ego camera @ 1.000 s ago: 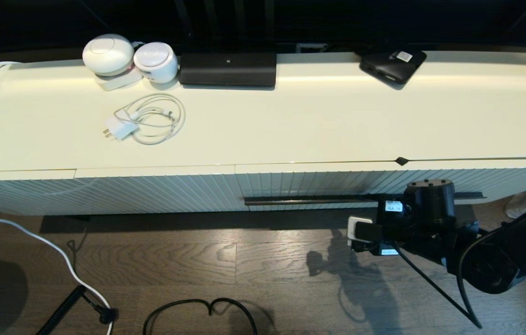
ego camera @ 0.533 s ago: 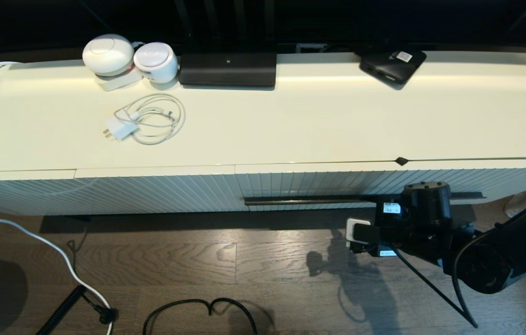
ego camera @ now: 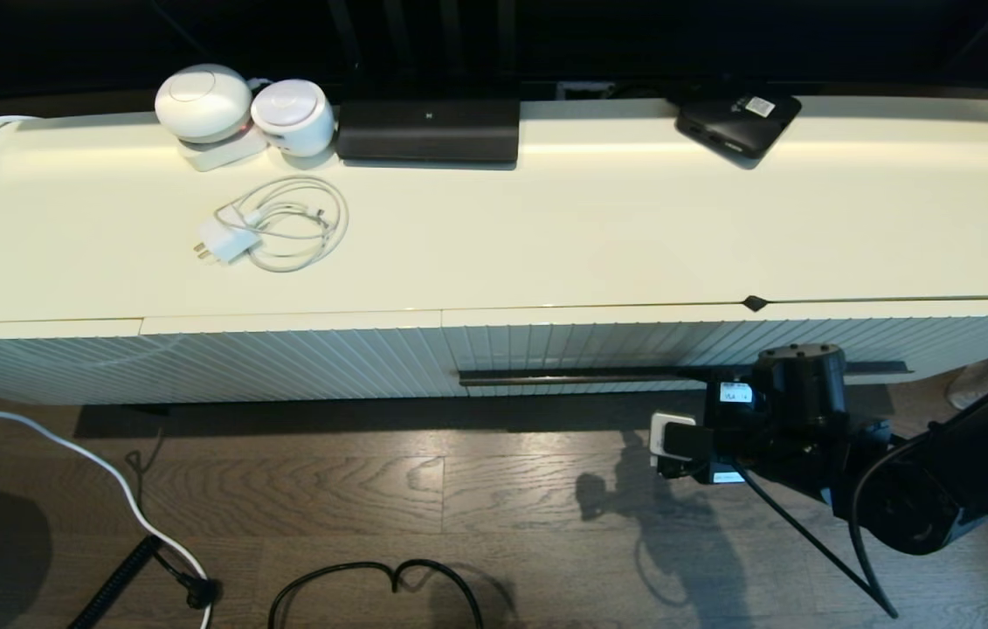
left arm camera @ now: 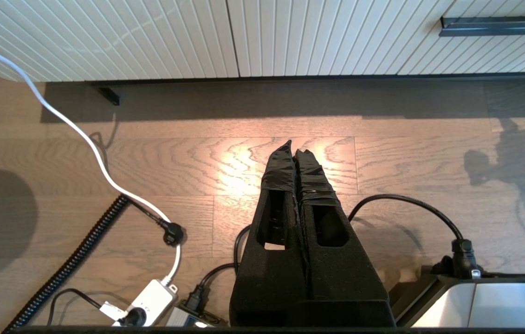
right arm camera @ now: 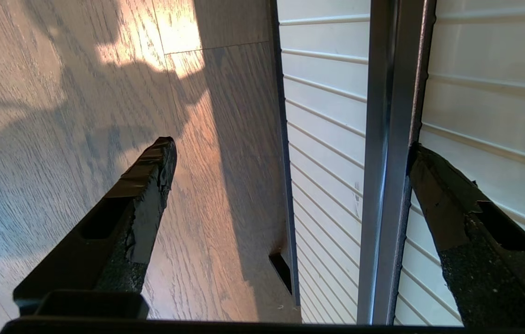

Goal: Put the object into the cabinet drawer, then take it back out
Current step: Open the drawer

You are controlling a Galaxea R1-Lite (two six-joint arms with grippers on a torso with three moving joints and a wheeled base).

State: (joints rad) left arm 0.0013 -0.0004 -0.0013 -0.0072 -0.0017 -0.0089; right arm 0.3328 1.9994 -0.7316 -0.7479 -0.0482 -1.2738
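Note:
The cabinet drawer (ego camera: 598, 345) is closed, its ribbed cream front flush with the panel beside it. My right gripper (right arm camera: 292, 146) is open at the drawer's dark bar handle (ego camera: 581, 377). One finger (right arm camera: 448, 204) sits behind the bar (right arm camera: 390, 162), against the ribbed front; the other finger (right arm camera: 146, 185) hangs out over the floor. The black umbrella is out of view. A small black tip (ego camera: 754, 302) pokes from the seam above the drawer. My left gripper (left arm camera: 294, 146) is parked low over the floor, shut and empty.
On the cabinet top (ego camera: 590, 227) are a flat black box with a white sticker (ego camera: 738, 122), a long black box (ego camera: 428, 129), two white round devices (ego camera: 203, 102) and a white charger with its cable (ego camera: 271, 225). Cables (ego camera: 371, 581) and a power strip (left arm camera: 151, 299) lie on the wooden floor.
My right wrist has shifted slightly left and down along the handle. The drawer has stayed closed.

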